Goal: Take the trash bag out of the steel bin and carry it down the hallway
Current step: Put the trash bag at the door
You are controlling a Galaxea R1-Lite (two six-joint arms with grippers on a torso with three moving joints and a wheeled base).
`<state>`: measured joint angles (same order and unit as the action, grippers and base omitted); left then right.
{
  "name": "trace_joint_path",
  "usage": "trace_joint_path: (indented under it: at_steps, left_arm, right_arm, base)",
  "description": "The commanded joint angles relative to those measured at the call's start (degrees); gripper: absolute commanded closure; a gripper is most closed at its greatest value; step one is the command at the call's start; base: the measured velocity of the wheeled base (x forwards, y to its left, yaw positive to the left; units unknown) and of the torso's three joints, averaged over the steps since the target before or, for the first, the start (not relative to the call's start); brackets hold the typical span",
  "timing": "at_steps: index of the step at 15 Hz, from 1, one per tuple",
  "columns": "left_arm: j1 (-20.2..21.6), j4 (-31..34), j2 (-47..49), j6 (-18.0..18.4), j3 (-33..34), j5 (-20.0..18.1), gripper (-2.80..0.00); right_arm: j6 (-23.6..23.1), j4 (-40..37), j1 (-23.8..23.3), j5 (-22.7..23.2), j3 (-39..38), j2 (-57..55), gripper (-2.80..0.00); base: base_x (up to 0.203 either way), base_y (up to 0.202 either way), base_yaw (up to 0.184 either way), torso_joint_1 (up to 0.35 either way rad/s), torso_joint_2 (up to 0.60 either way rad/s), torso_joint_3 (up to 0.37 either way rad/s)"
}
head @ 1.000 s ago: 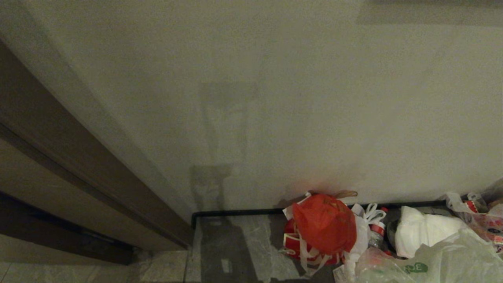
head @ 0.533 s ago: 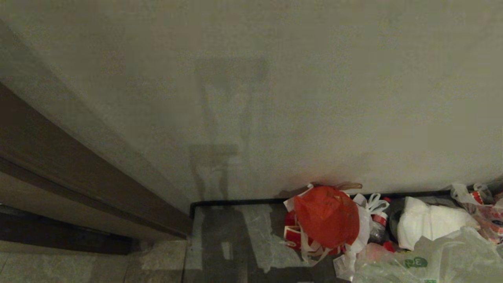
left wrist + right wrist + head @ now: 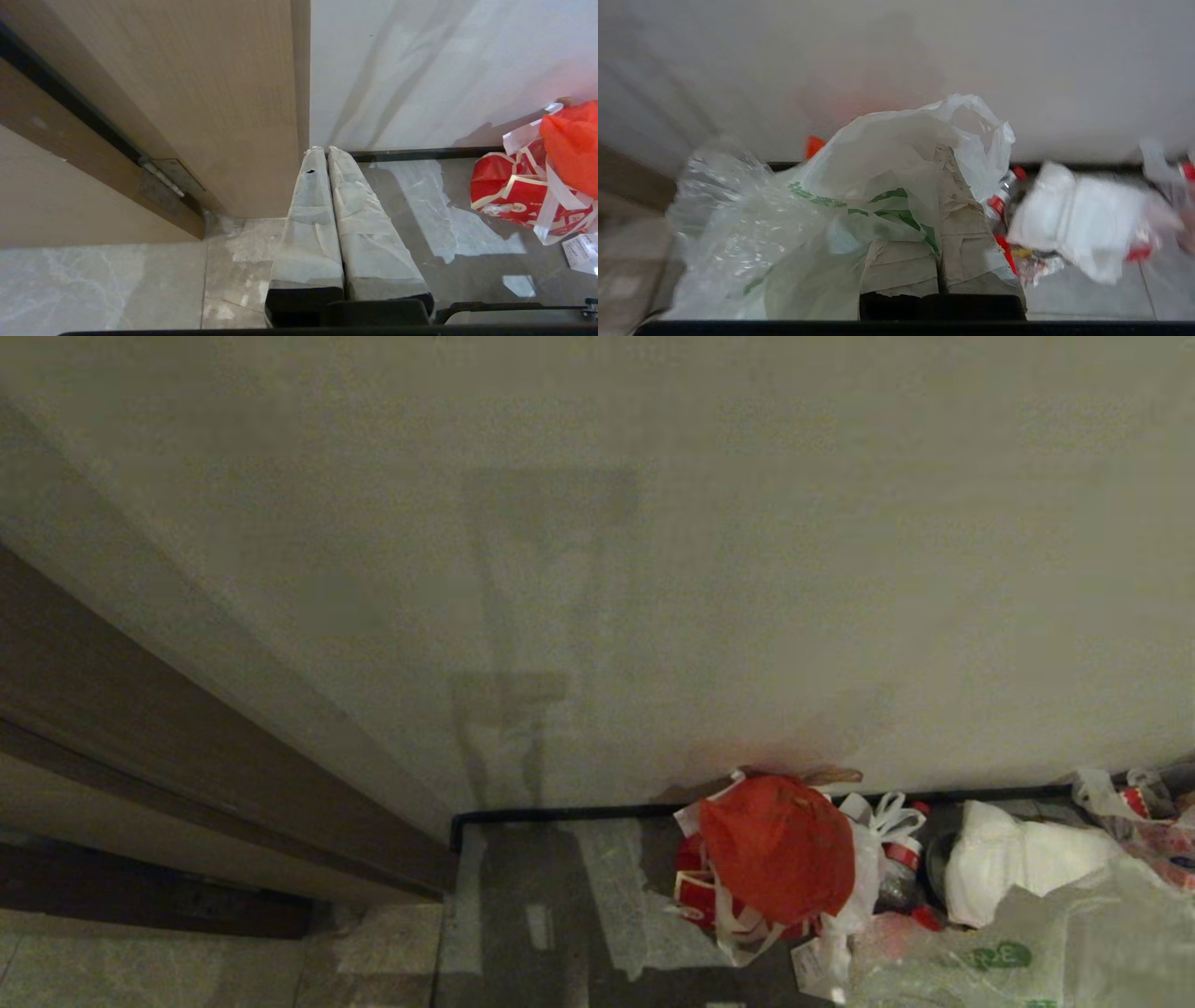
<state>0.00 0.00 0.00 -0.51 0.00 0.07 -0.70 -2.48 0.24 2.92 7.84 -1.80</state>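
The trash bag (image 3: 859, 186) is a see-through whitish film with a green print. At the lower middle of the head view, the orange-red bag (image 3: 777, 847) sits over a red-and-white printed bag (image 3: 514, 196). A plain white bundle (image 3: 1018, 873) lies at lower right. The floor (image 3: 560, 915) is grey with pale marbled streaks, the wall (image 3: 653, 569) pale beige, the skirting (image 3: 560, 814) black, and the door frame (image 3: 140, 728) brown wood. Both grippers' fingers (image 3: 322, 224) wear pale grey tape.
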Motion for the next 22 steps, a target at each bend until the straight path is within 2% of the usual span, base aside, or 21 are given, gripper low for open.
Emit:
trace_joint_path:
  at_steps: [1, 3, 5, 6, 7, 9, 15, 16, 18, 22]
  left_arm:
    - [0.0, 0.0, 0.0, 0.0, 0.1, 0.0, 0.00]
    - [0.0, 0.0, 0.1, 0.0, 0.1, 0.0, 0.00]
    - [0.0, 0.0, 0.0, 0.0, 0.1, 0.0, 0.00]
    - [0.0, -0.1, 0.0, 0.0, 0.1, 0.0, 0.00]
    - [0.0, -0.1, 0.0, 0.0, 0.0, 0.0, 0.00]
    - [0.0, 0.0, 0.0, 0.0, 0.1, 0.0, 0.00]
    - [0.0, 0.0, 0.0, 0.0, 0.1, 0.0, 0.00]
    - [0.0, 0.0, 0.0, 0.0, 0.1, 0.0, 0.00]
    - [0.0, 0.0, 0.0, 0.0, 0.0, 0.0, 0.00]
    - [0.0, 0.0, 0.0, 0.0, 0.1, 0.0, 0.00]
  right_arm:
    - [-0.7, -7.9, 0.0, 1.3, 8.8, -3.8, 0.00]
    - [-2.4, -18.1, 0.0, 2.7, 17.4, -12.2, 0.00]
    - [-3.9, -22.0, 0.9, 3.3, 23.8, -20.5, 0.00]
    - [-4.4, -23.3, 4.0, 3.1, 26.7, -24.0, 0.00]
    - [-4.6, -23.8, 6.9, 1.9, 28.8, -28.1, 0.00]
    - [-4.9, -23.0, 9.8, -0.3, 31.5, -38.6, 0.00]
    - [-8.1, -18.6, 12.1, -2.8, 37.1, -59.2, 0.00]
    - [-8.2, -18.8, 12.2, -3.1, 38.1, -60.7, -2.80]
    - [-8.7, -18.9, 13.2, -3.9, 39.2, -63.0, -2.80]
    - [-8.7, -19.3, 14.0, -5.0, 38.9, -59.9, -2.80]
  base:
    - [0.000, 0.000, 0.000, 0.000, 0.00, 0.000]
    - [0.000, 0.000, 0.000, 0.000, 0.00, 0.000]
    - [0.000, 0.000, 0.000, 0.000, 0.00, 0.000]
    - [0.000, 0.000, 0.000, 0.000, 0.00, 0.000]
    - [0.000, 0.000, 0.000, 0.000, 0.00, 0.000]
    - [0.000, 0.000, 0.000, 0.000, 0.00, 0.000]
    - [0.000, 0.000, 0.000, 0.000, 0.00, 0.000]
    - [0.000, 0.000, 0.000, 0.000, 0.00, 0.000]
    - [0.000, 0.000, 0.000, 0.000, 0.00, 0.000]
    - [0.000, 0.000, 0.000, 0.000, 0.00, 0.000]
